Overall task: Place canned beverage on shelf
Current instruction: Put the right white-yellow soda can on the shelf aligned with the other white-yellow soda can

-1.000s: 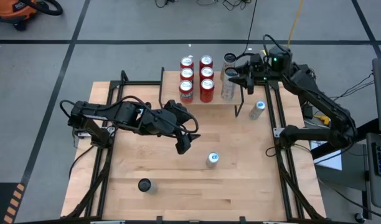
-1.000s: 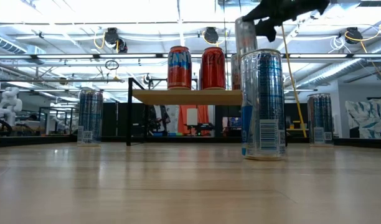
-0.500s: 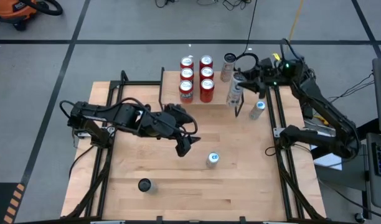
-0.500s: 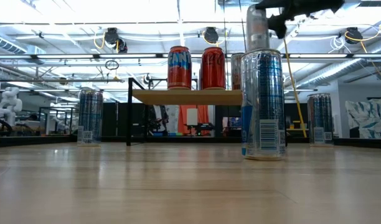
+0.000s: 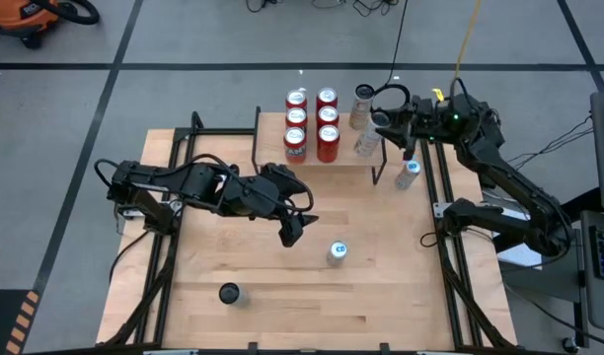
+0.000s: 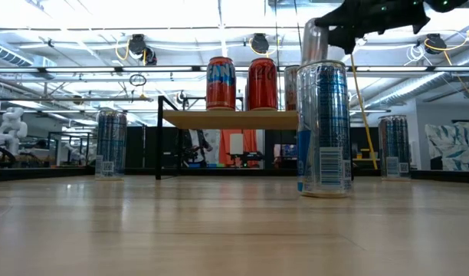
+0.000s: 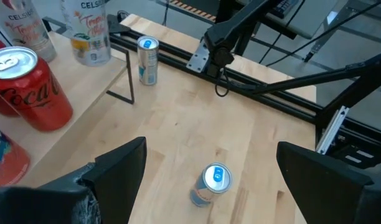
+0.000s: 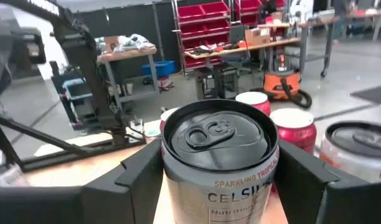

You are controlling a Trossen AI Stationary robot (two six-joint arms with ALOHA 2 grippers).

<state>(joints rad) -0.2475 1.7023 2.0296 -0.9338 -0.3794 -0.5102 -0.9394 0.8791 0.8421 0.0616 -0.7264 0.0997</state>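
Can (image 8: 218, 158) cylindrical, silver | right fingers (image 8: 302, 174) clamp it | left fingers (image 7: 125, 165) spread

Four cameras, one table (image 5: 233, 247).
High looks straight down; low sits at table height, facing the shelf (image 6: 231, 119); both wrist views look forward, close, sharing the red cans (image 7: 35, 81).

1. The right gripper (image 5: 381, 126) is held at the table's far right, its fingers (image 8: 141, 165) closed around a can.
2. The left gripper (image 5: 294, 229) is kept spread over mid-table.
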